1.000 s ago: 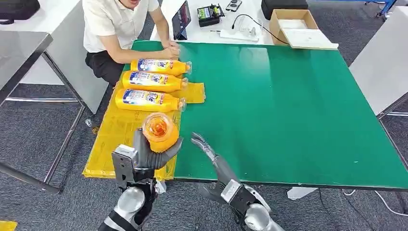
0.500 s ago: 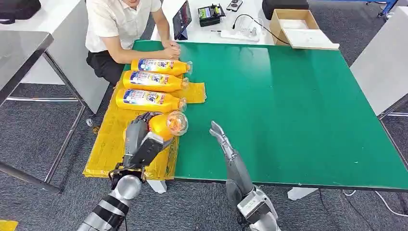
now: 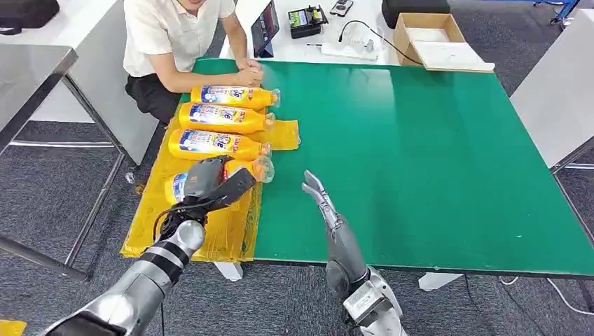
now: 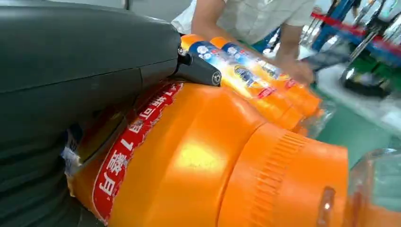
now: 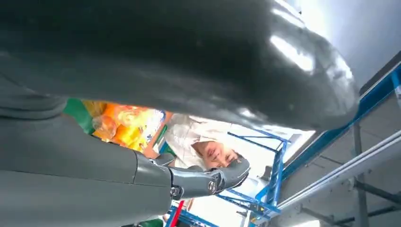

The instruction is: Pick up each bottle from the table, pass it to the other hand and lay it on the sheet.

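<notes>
Left robot hand (image 3: 210, 183) — fingers wrapped around orange bottle (image 3: 242, 171), on yellow sheet (image 3: 161, 210). Right robot hand (image 3: 319, 196) — fingers straight, holding nothing, beside the sheet.

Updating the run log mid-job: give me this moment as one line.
left hand: grips fourth bottle, lying on yellow sheet | right hand: open over green table | three bottles: on sheet
</notes>
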{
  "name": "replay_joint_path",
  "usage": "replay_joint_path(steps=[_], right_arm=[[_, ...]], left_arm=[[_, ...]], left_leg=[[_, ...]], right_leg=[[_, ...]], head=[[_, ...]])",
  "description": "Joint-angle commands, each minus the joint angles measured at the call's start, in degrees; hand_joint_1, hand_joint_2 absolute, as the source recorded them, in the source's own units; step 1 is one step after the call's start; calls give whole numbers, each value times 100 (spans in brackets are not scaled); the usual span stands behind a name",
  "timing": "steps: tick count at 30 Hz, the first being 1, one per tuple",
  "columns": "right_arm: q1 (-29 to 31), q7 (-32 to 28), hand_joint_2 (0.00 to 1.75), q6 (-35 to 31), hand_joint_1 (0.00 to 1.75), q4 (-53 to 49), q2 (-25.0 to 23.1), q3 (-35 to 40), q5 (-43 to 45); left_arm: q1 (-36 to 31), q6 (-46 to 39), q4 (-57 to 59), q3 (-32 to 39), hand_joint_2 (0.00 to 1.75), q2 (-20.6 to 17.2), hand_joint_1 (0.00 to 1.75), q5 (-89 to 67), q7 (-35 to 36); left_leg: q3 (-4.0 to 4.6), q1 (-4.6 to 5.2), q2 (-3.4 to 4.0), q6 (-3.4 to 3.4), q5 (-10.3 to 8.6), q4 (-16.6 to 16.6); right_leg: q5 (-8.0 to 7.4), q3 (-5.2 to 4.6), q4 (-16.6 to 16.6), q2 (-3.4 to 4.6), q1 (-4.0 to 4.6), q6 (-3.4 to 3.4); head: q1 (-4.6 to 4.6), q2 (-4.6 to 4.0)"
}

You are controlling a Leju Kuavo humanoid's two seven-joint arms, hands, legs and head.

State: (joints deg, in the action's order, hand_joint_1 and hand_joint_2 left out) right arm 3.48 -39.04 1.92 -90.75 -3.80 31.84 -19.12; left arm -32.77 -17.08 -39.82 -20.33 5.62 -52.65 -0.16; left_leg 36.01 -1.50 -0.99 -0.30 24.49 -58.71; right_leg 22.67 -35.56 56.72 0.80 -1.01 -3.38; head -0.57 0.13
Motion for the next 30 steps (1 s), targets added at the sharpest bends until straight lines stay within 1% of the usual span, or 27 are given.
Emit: replay_joint_path(steps=[1,2,4,7,9,12,14,15,17,18,19,20,26,30], right_arm=[[319,-6,0,70,0,471,26,372,82],[295,-21,0,59,0,482,38,386,127],[250,-29,0,11,0,510,93,378,186],[260,-35,0,35,0,618,117,348,254],[291,-57,0,74,0,719,100,370,271],[335,-69,0,91,0,837,80,399,274],[362,-74,0,102,0,902,69,396,291],[378,-76,0,113,0,941,67,392,307],[388,-77,0,115,0,989,58,373,322],[385,-82,0,116,0,993,64,370,324],[383,-87,0,117,0,1000,59,362,332],[380,-93,0,124,0,1016,47,356,334],[479,-96,0,73,0,1074,57,425,350],[488,-96,0,71,0,1077,64,427,360]], left_arm=[[-1272,756,2123,374,175,-15,175,73,249],[-1329,992,2240,296,175,-32,175,-16,292],[-1343,1463,2346,164,175,-5,175,-134,237],[-1344,1845,2385,34,175,61,175,-238,210],[-1370,2098,2402,-99,175,96,175,-342,147],[-1405,2242,2391,-227,175,130,175,-438,118],[-1431,2491,2407,-326,175,147,175,-477,57],[-1426,2605,2390,-357,175,135,175,-472,-34],[-1395,2559,2344,-403,175,137,175,-497,-79],[-1387,2550,2340,-404,175,165,119,-495,-70],[-1375,2526,2323,-422,175,167,54,-505,-83],[-1350,2520,2313,-408,175,196,0,-451,-162],[-1253,2659,2253,-257,175,173,0,-113,-552],[-1252,2663,2251,-260,175,151,0,-109,-572]], left_leg=[[-21,-2,19,8,5,1],[-48,-1,30,17,8,9],[-24,0,14,7,3,6],[-39,0,19,9,4,13],[-31,1,10,5,2,8],[-50,2,16,10,4,16],[-38,2,12,6,2,9],[-47,1,15,10,4,12],[-31,1,12,3,1,7],[-41,3,13,7,2,11],[-49,2,13,10,3,16],[-47,2,11,9,3,14],[-31,0,6,6,4,5],[-27,1,6,3,2,6]], right_leg=[[0,17,-2,6,6,13],[3,41,-8,5,10,26],[0,20,-5,4,4,11],[0,33,-11,5,5,14],[0,25,-6,1,3,9],[2,43,-14,1,4,14],[1,33,-7,1,2,10],[2,43,-12,0,4,14],[0,27,-4,4,1,8],[1,37,-9,2,1,10],[2,47,-13,-3,3,14],[2,45,-13,-2,3,13],[2,31,-5,0,4,11],[1,26,-3,1,2,9]], head=[[0,0],[0,0],[0,0],[-2,0],[0,0],[0,0],[0,0],[-2,0],[-2,0],[0,0],[-2,0],[-2,0],[0,0],[-2,0]])
